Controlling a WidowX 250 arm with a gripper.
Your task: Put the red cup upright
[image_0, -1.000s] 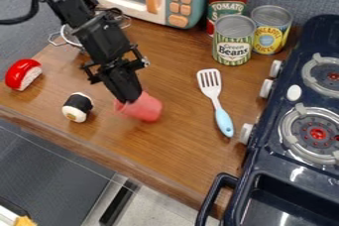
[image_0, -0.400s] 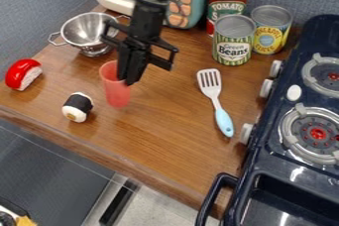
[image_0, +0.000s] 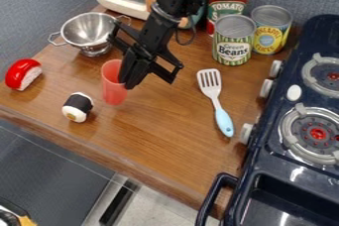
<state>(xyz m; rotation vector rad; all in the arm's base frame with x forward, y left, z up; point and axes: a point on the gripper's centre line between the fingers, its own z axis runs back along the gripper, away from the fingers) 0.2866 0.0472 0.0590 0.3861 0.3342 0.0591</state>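
Observation:
The translucent red cup (image_0: 113,90) is upright, mouth up, on or just above the wooden counter at left of centre. My black gripper (image_0: 126,84) comes down from the upper right and meets the cup's right side near the rim, shut on the cup's wall. Its fingers hide part of the rim and that side. Whether the cup's base bears fully on the counter, I cannot tell.
A sushi toy (image_0: 77,107) lies left of the cup and a red-and-white toy (image_0: 24,74) farther left. Behind stands a metal colander (image_0: 89,30). To the right are a spatula (image_0: 216,98), several cans (image_0: 232,41) and the stove (image_0: 291,136).
The cup went from lying tilted to upright and shifted left. My gripper swung with it, its arm now leaning in from the upper right instead of the upper left.

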